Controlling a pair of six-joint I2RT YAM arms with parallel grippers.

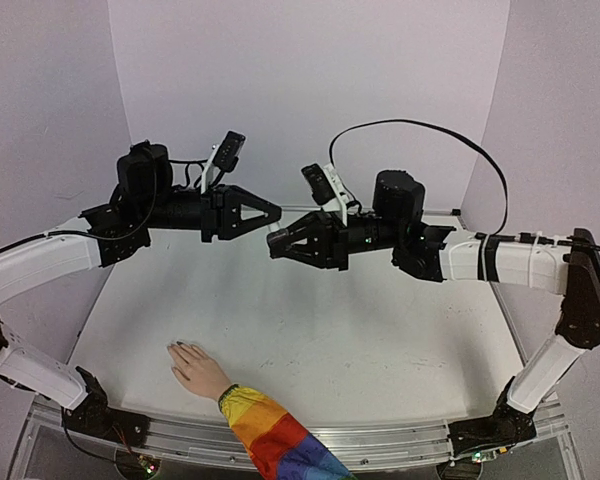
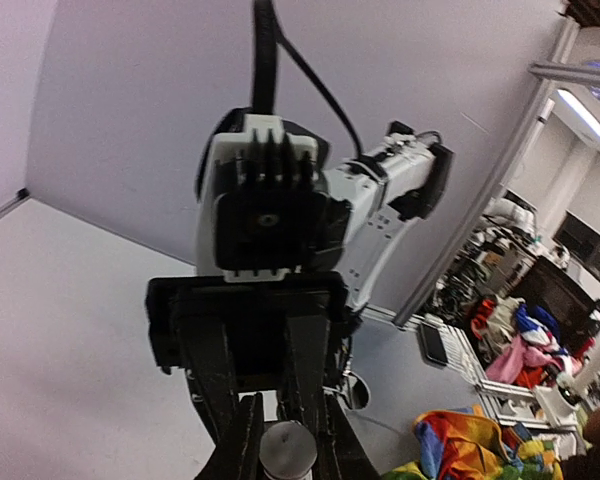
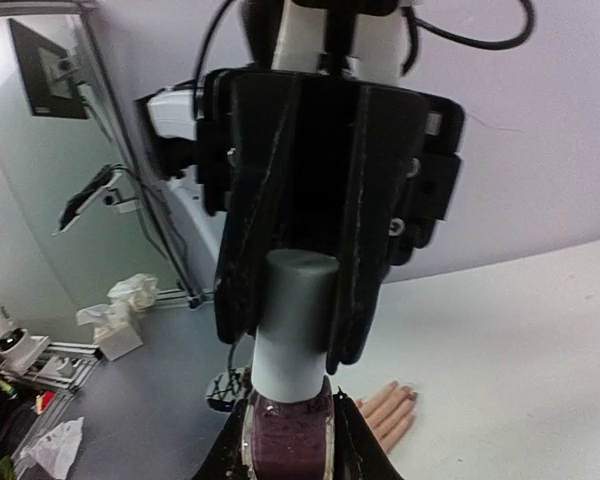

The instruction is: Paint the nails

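A pale beige hand [image 1: 198, 370] with a rainbow-striped sleeve [image 1: 275, 435] lies flat at the table's near left. Its nails [image 1: 177, 346] look dark at the fingertips and also show in the right wrist view [image 3: 410, 396]. Both grippers meet tip to tip high above the table's middle. My right gripper [image 1: 272, 241] is shut on a small bottle of dark purple polish [image 3: 288, 445]. My left gripper [image 1: 277, 214] is shut on the bottle's white cap [image 3: 292, 320], whose round top shows between its fingers [image 2: 287, 450]. The cap sits on the bottle. No brush shows.
The white table [image 1: 380, 330] has purple walls at the back and sides. A black cable [image 1: 450, 135] loops above the right arm. The metal rail [image 1: 380, 440] runs along the near edge. Off the table are shelves and clutter [image 2: 540, 340].
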